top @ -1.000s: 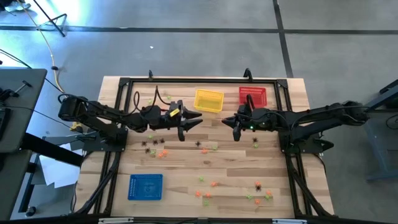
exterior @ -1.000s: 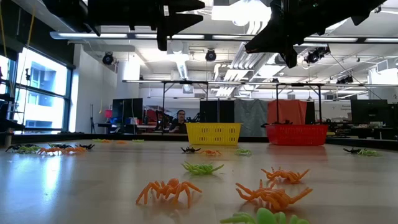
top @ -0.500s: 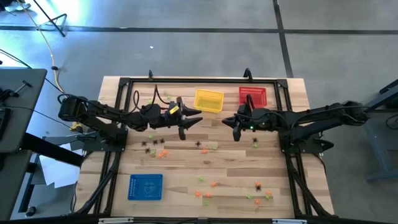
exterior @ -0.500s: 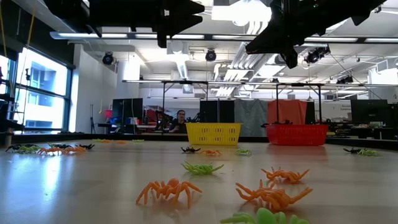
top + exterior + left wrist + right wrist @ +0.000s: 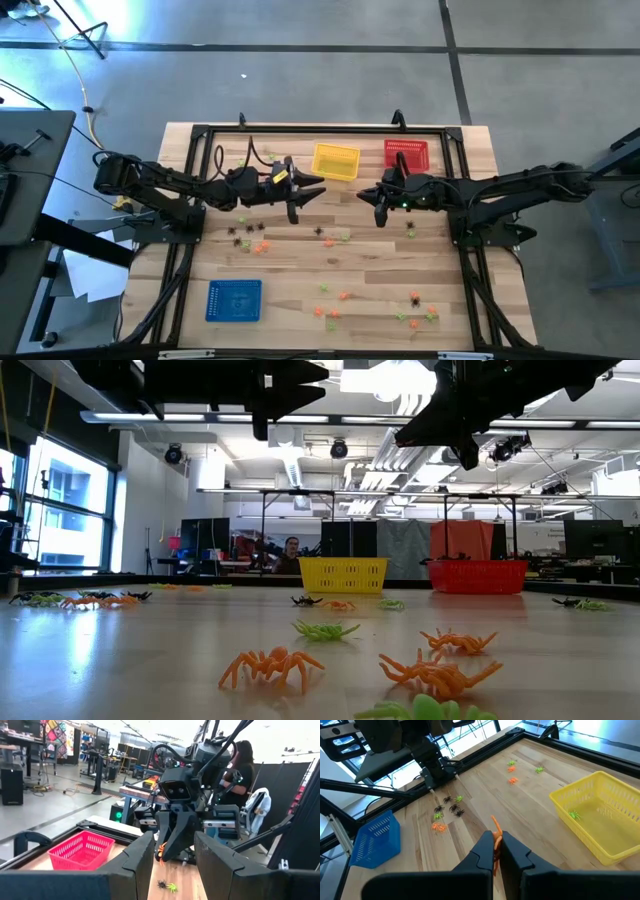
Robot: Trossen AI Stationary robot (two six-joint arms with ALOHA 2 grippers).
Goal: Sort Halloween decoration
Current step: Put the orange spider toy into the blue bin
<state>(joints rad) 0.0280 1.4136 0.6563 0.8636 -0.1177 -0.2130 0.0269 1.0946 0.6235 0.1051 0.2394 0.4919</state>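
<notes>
Halloween decoration (image 5: 415,298): tiny plastic spiders, orange, light green, black, scattered near front-right corner, mid-table and toward left edge; none in blue basket (image 5: 234,300) at front-left. Right gripper (image 5: 379,212) raised mid-table, fingers pinching an orange spider (image 5: 495,836), likely carried toward a basket. Left gripper (image 5: 297,203) hovering opposite, fingers spread, empty, probably ready for a pick. Yellow basket (image 5: 336,161) at far edge, one green spider (image 5: 575,814) inside; red basket (image 5: 406,153) beside it, contents unclear.
</notes>
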